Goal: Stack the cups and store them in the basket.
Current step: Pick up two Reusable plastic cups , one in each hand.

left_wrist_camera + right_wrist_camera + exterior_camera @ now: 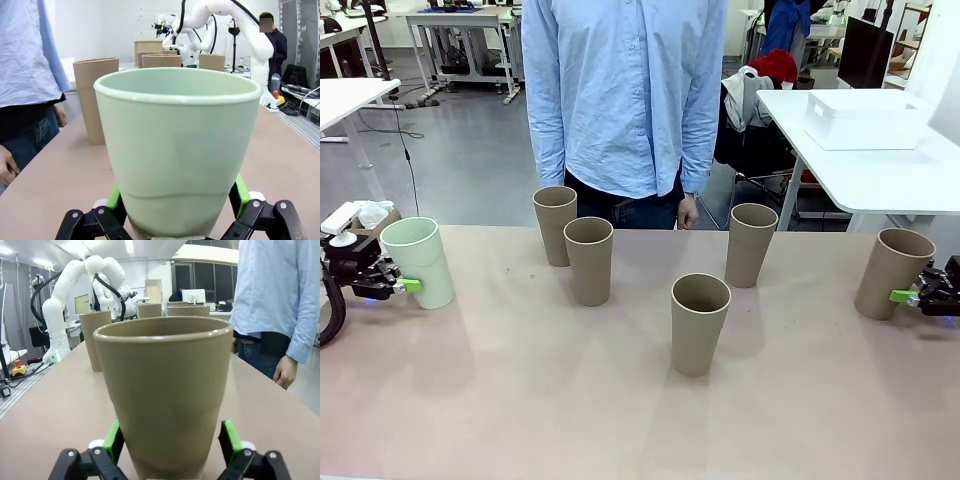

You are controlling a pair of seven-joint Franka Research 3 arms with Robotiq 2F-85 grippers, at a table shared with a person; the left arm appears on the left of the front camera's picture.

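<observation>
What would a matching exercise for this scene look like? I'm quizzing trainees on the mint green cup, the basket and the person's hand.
1 mint green cup
2 basket
3 person's hand

A on the white side table
B by the brown table's far edge
C at the brown table's left end

Pairs: 1-C, 2-A, 3-B.

I can read no lettering, number or brand mark on any of my feeds. The green cup point(175, 150), the tan cups point(700, 320) and the white basket point(865, 120) all show plain walls, and the screen point(192, 295) far back is lit but too small for me to make out.
</observation>
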